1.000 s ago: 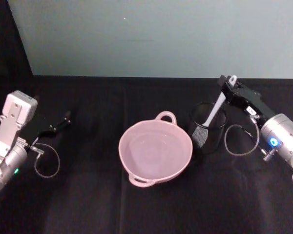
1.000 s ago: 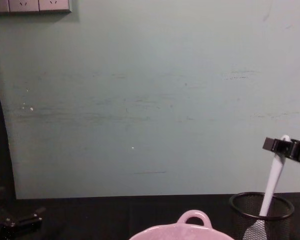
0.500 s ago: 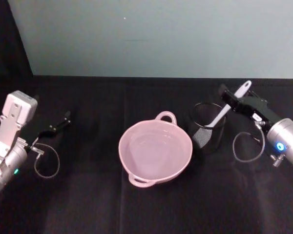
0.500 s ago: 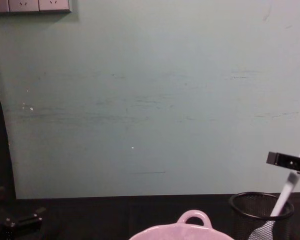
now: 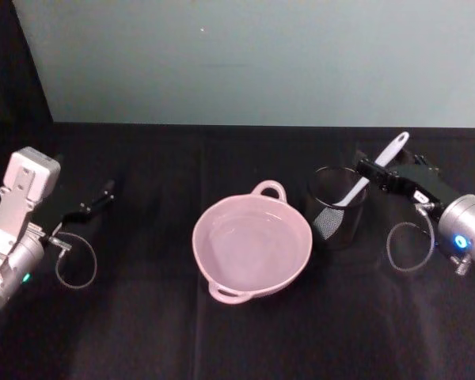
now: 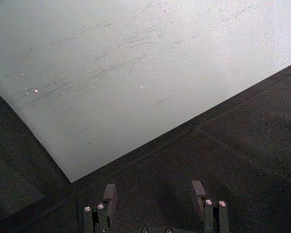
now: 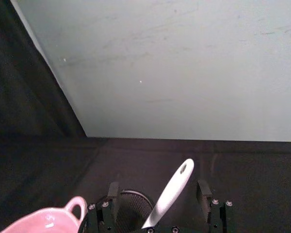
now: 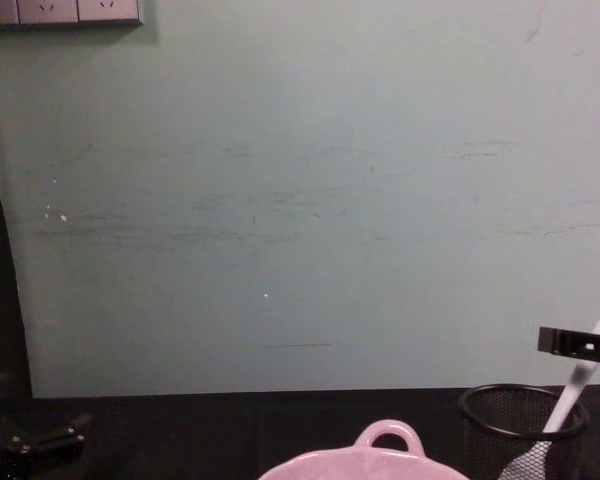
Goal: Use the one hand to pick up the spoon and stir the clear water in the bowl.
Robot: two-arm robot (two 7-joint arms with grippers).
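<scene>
The spoon (image 5: 368, 174) stands tilted in the mesh cup (image 5: 335, 207), blade down inside the cup, handle leaning toward 2 o'clock over the rim (the hole at the handle's end is visible in the right wrist view). In the chest view the spoon (image 8: 578, 385) rises from the cup (image 8: 523, 428) at the right edge.

The right gripper (image 5: 378, 172) is at the spoon's handle, at 2 o'clock from the cup. In the right wrist view its fingers (image 7: 112, 191) stand spread, one on each side of the handle (image 7: 170, 192), with a gap on both sides; no contact is evident.

The bowl (image 5: 252, 245) sits on the black table (image 5: 142, 317), just beside the cup at the cup's 8 o'clock, with a loop handle at its far rim.

The left gripper (image 5: 95, 202) is parked well apart, at 9 o'clock from the bowl. Its fingers (image 6: 109, 196) are spread and hold nothing.
</scene>
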